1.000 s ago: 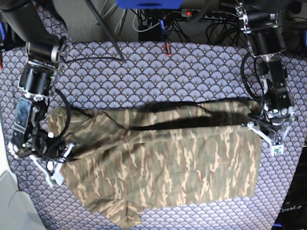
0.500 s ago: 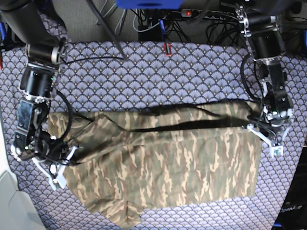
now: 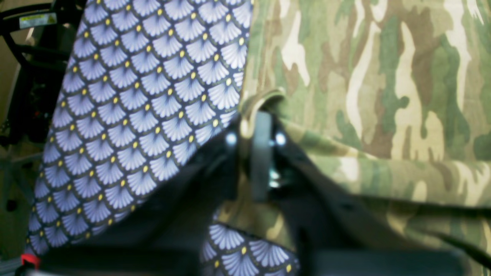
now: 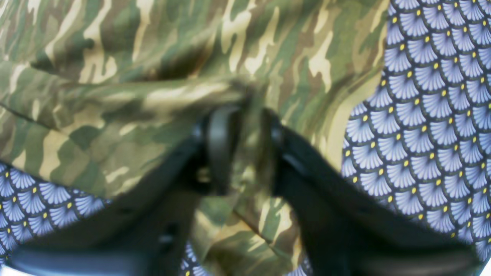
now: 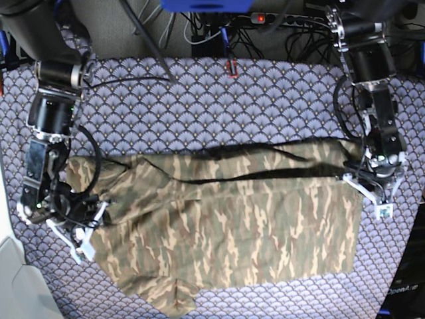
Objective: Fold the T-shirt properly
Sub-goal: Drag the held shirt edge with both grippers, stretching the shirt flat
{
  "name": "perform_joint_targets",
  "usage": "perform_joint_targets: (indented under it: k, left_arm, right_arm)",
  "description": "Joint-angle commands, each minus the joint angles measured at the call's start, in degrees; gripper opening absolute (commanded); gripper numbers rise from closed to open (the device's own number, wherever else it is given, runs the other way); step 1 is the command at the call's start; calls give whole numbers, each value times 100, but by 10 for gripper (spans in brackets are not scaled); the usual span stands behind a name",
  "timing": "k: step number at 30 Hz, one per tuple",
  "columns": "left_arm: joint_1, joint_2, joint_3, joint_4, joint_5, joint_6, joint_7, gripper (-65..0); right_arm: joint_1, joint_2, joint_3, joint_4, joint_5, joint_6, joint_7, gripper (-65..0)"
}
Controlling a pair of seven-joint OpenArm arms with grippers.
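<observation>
Two tools, one at each end of the T-shirt [image 5: 226,226], which lies spread on the purple tablecloth [image 5: 199,100] over the table. Left tool [image 3: 255,153] has cloth bunched between its narrowly parted pads; right tool [image 4: 241,149] has a thick fold between wider-set pads. Whether either is truly pinching, I cannot tell. Gripping opposite ends probably keeps the folded layer taut and square.
</observation>
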Motion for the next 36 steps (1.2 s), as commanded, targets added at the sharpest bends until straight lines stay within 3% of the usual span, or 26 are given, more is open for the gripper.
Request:
perform_joint_targets:
  k: [1, 5, 9, 15, 22, 27, 30, 36]
  left_arm:
    - [-102, -105, -26, 121, 30, 28, -130, -488]
    - [-85, -114, -9, 226, 30, 20, -139, -372]
    - [135, -114, -52, 780, -6, 20, -77, -314]
    - [970, -114, -61, 1606, -6, 20, -121, -313]
    - [1726, 53, -483, 1580, -234, 20, -385, -313]
    - [1744, 115, -870, 1149, -612, 20, -737, -312]
    - [1674, 106, -870, 815, -718, 28, -816, -312]
    - [1568, 133, -870, 270, -876, 64, -1493, -312]
  right_arm:
    - [194, 62, 17, 103, 65, -3, 91, -408]
    - [211, 150, 25, 120, 65, -3, 82, -319]
    - [185, 300, 184, 155, 82, -3, -138, -302]
    - [-35, 458, 755, 217, 82, -3, -621, -302]
    - [-1310, 414, 825, 1615, 82, -3, -656, -302]
    - [-1767, 264, 808, 2248, 82, -3, -656, -302]
    - [-1908, 264, 808, 2300, 82, -3, -665, -302]
    - [-2057, 291, 799, 2300, 82, -3, -665, -302]
